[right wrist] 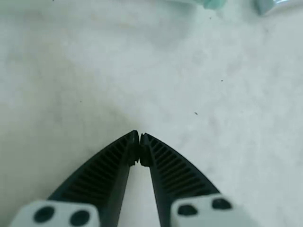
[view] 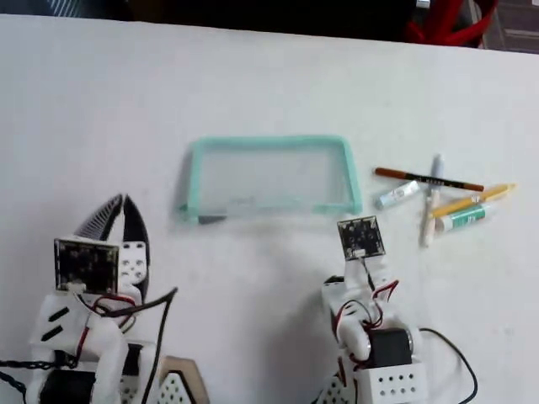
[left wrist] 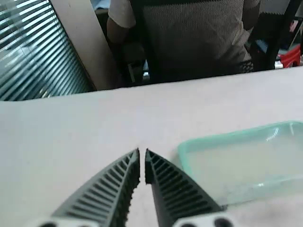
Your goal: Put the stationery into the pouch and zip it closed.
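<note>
White table point(view: 269, 76), seen from above. Contents L to R.

1. Left gripper point(view: 125, 202): at 7 o'clock of the pouch point(view: 268, 177), well apart from it. Fingers point(left wrist: 118, 184) drawn together with a hairline gap at the tips, nothing between them.

2. Pouch: approx. table centre, lying flat. Mint edging, see-through face, no contents seen. Dark tab point(view: 210, 220) at its 7 o'clock corner, prob. the zip pull. Zip open or closed: cannot tell.

3. Right gripper point(right wrist: 139, 137): its arm stands at 5 o'clock of the pouch. Tips touching, holding nothing, over bare table.

4. Stationery: loose heap at 3 o'clock of the pouch, all outside it. Brown pen point(view: 429, 178), white marker point(view: 432, 206), yellow pen point(view: 473, 199), green-capped marker point(view: 461, 219), and a small pale-blue item point(view: 396, 195) nearest the pouch. Several cross or touch.

Step in hand (est.): the very start. Nothing is loaded and zipping is not yet due.

Next move (est.): the left gripper sits closer to the pouch's left end, so it would need to go there first. For the right gripper to take later, an outlying piece such as the pale-blue item is best, since the others overlap. The left gripper would prob. have to steady the pouch and hold its mouth open.
</note>
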